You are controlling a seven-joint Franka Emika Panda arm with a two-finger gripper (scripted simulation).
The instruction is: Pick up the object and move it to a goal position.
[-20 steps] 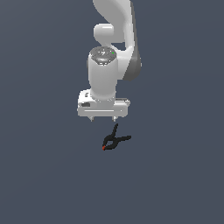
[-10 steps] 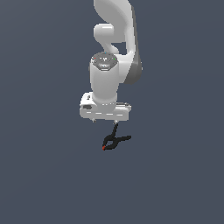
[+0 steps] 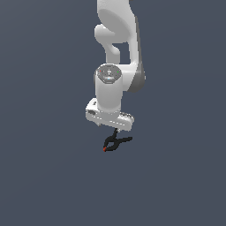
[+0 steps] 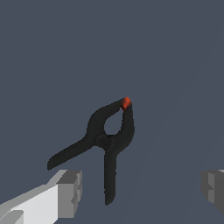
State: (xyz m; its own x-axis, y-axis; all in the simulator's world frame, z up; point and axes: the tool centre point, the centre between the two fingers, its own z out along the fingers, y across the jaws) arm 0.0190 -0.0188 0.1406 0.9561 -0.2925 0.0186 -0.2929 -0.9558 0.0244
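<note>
The little black clamp [image 4: 107, 142] lies flat on the plain dark floor [image 3: 44, 176]. Its two thin handles spread apart like legs, and its red-orange tip [image 4: 126, 103] is at the other end, pointing away from the robot's hand. In the exterior view the clamp [image 3: 115, 143] sits just under the robot's hand, with its red tip toward the exterior view's left.

The gripper [image 4: 142, 190] hangs above and behind the clamp, near its handle ends. Its two grey fingers [image 4: 70, 192] are spread wide apart, one on each side, and nothing is between them yet. They do not touch the clamp. One handle points toward the gap between the fingers, and the other handle points out near one finger.

I think the fingers are wide like this so they can go down around the thin black body and then squeeze it. The hand is not yet lined up over the clamp, so it can't just drop straight down. The clamp is very small next to the hand, so the squeeze must land in the middle, near the round joint, or the clamp could slip or spin away. No goal spot shows in these pictures, so I cannot tell where it must go
</note>
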